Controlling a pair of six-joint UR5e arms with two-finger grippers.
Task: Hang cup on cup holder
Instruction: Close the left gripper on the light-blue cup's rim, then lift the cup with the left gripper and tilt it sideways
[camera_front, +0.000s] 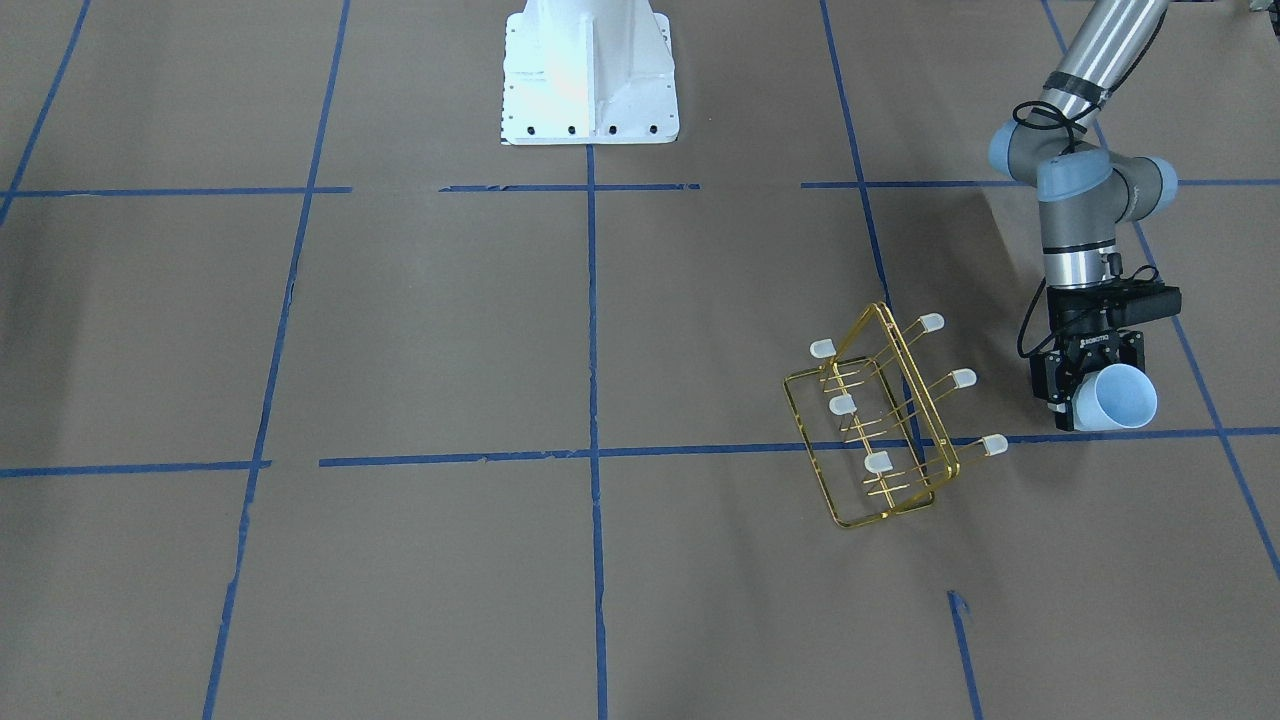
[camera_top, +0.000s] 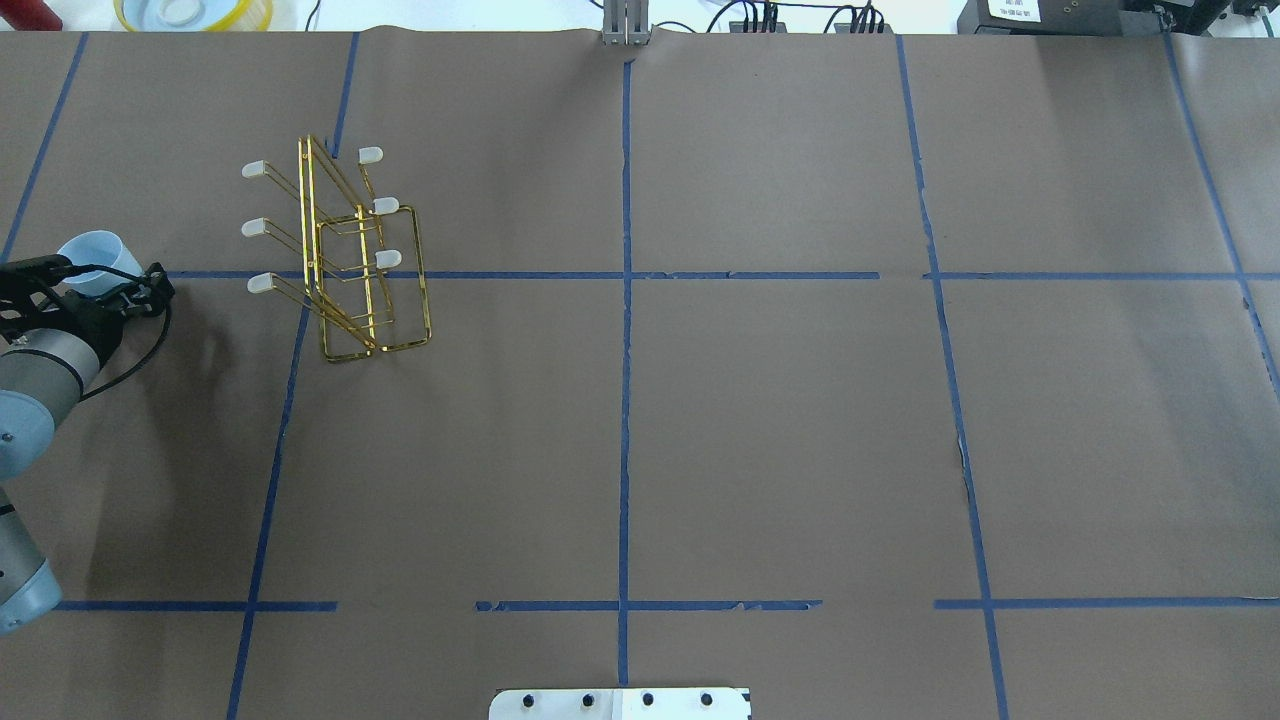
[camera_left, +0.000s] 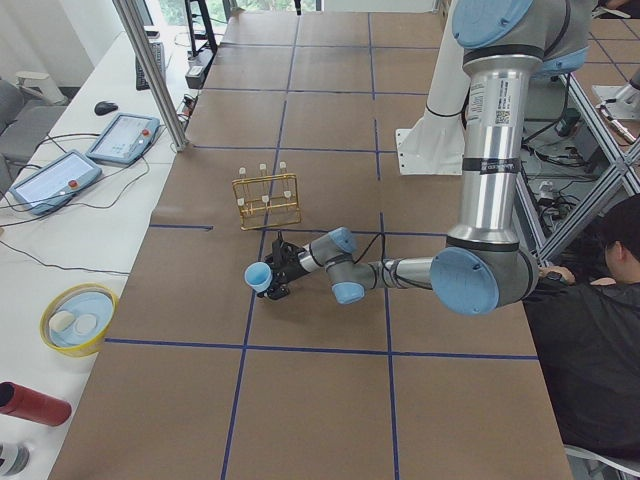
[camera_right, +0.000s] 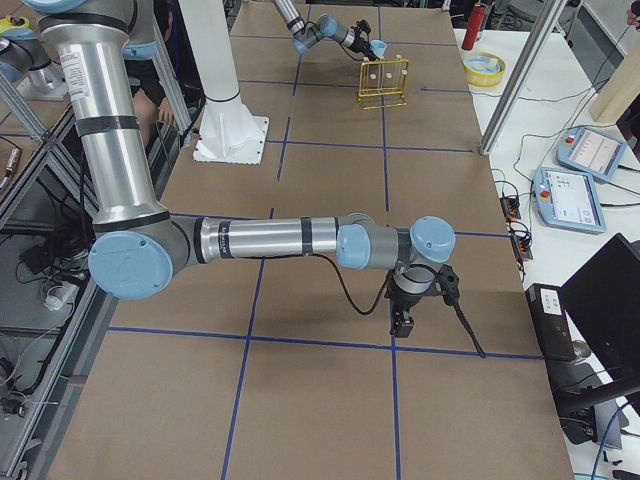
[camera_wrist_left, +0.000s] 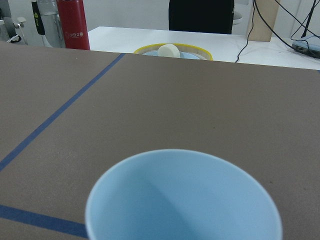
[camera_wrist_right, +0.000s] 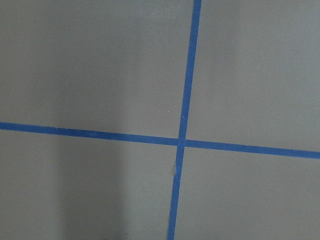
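Observation:
My left gripper is still open around the pale blue cup and starting to close on it at the table's left end, with its open mouth tilted up. The cup also shows in the overhead view, in the exterior left view, and it fills the bottom of the left wrist view. The gold wire cup holder stands on the table a short way from the cup, apart from it, its white-capped prongs bare. My right gripper hangs low over the table's right end; it is open.
The white robot base stands at the table's robot-side edge. A yellow-rimmed bowl and a red bottle sit on the white bench beyond the left end. Blue tape lines cross the brown table cover.

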